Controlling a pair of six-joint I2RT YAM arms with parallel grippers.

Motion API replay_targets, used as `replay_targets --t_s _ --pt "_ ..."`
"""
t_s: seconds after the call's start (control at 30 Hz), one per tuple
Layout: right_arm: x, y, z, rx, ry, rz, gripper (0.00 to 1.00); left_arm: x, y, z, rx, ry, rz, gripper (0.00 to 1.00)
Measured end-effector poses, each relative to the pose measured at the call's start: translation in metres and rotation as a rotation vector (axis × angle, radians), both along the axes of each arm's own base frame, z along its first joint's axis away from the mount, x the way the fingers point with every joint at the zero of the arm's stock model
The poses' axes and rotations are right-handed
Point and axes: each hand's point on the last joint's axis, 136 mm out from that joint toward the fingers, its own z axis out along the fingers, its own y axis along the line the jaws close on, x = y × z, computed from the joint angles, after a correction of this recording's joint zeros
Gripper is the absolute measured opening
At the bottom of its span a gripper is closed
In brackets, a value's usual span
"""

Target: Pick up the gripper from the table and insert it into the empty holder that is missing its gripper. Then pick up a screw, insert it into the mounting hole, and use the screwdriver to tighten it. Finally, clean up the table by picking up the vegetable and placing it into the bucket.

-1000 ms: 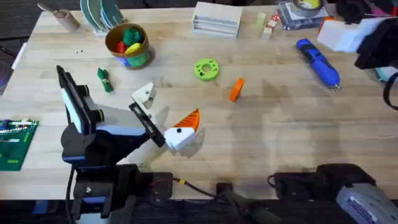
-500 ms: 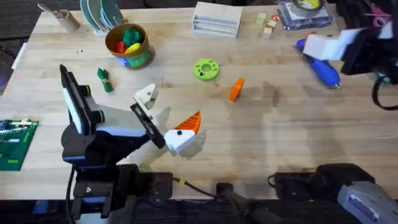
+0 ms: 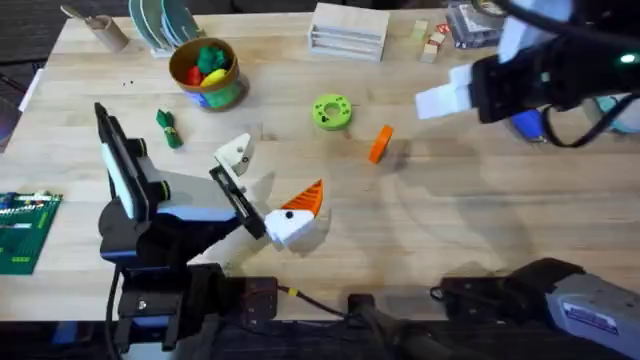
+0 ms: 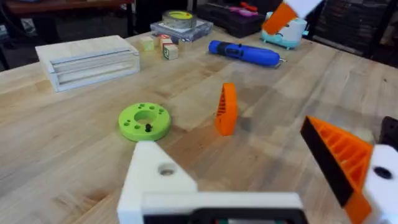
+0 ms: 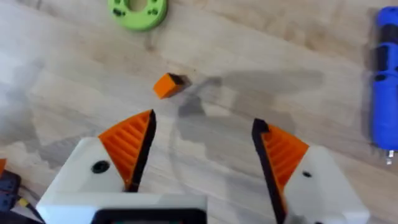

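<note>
Currently the orange gripper sits loose on the table, just beside the lime-green ring. Right gripper hovers above it, fingers spread wide, holding nothing. Left gripper rests low near the table's front, one holder bare white, fingers apart. Screwdriver lies at the far right; vegetable near the bucket.

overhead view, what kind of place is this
Likely a robotics lab workbench: a wooden table holding a blue screwdriver, a loose orange gripper piece and a green circuit board.
</note>
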Motion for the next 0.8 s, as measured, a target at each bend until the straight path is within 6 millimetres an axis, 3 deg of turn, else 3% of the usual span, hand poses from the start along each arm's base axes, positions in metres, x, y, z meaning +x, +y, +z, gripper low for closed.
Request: replay_targets --t_s 0.07,0.2,0.47,0.8 --pt "-0.003 0.008 -0.010 -0.006 0.042 0.002 0.979 0.000 0.000 0.000 0.000 0.000 -0.001 0.992" --pt "-0.005 0.019 -0.021 0.007 0.097 -0.029 0.993 -0.001 0.000 0.000 0.001 -0.001 -0.004 0.993" --pt "-0.004 0.021 -0.029 -0.009 0.124 -0.035 0.995 -0.001 -0.001 0.000 0.001 -0.001 -0.006 0.993" --pt "0.006 0.027 -0.024 -0.371 -0.097 0.674 0.993 -0.001 -0.001 0.000 0.001 -0.001 -0.007 0.993"
